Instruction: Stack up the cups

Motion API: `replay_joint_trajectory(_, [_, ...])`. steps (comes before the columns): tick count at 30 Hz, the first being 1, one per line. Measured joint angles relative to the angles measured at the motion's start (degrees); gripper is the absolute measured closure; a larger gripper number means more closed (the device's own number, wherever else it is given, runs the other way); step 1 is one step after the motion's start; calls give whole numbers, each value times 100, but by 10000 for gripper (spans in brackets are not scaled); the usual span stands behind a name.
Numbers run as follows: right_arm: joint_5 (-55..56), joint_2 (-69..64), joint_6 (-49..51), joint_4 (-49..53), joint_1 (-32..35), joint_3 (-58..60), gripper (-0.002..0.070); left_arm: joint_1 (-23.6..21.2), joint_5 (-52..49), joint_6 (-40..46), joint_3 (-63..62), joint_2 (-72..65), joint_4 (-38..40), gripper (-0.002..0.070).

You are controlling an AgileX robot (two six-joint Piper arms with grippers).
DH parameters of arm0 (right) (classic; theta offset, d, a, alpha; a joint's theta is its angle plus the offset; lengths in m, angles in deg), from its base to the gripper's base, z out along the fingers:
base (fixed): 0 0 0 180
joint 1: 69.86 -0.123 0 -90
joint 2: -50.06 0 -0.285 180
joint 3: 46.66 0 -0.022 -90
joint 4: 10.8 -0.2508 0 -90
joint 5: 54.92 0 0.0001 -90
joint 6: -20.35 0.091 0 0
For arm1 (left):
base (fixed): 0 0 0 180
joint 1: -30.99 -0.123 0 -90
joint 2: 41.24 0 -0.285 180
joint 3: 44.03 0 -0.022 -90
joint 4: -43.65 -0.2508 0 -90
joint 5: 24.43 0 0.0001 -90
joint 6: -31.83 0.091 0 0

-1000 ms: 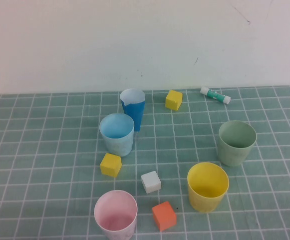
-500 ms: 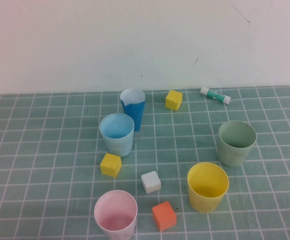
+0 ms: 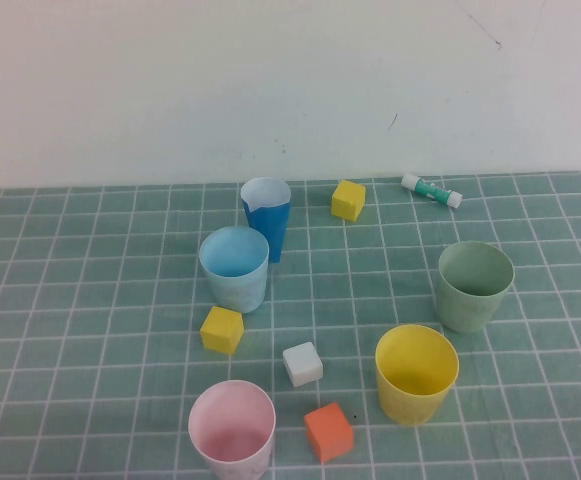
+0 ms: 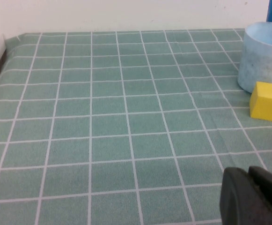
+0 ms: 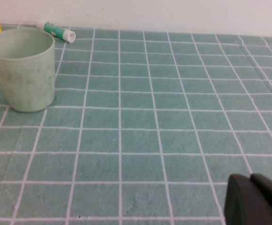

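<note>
high view unchanged, four cups unmoved, left gripper, right gripper closed

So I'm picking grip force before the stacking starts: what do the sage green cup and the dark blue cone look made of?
Sage green cup: probably hard plastic, matte with faint scuffs, thick even rim. Dark blue cone: looks like thin paper or card, white inside, with a seam at the lip. Left gripper and right gripper sit shut, well above the mat, touching nothing.
</note>
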Motion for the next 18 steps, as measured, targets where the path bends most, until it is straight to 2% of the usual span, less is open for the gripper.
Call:
replay_joint_trajectory(14, [672,0,0,0,0,47,679,0,22,94,0,0,-187,676])
replay_joint_trajectory(18, [1001,0,-11,36,0,47,679,0,464,130,35,0,-269,677])
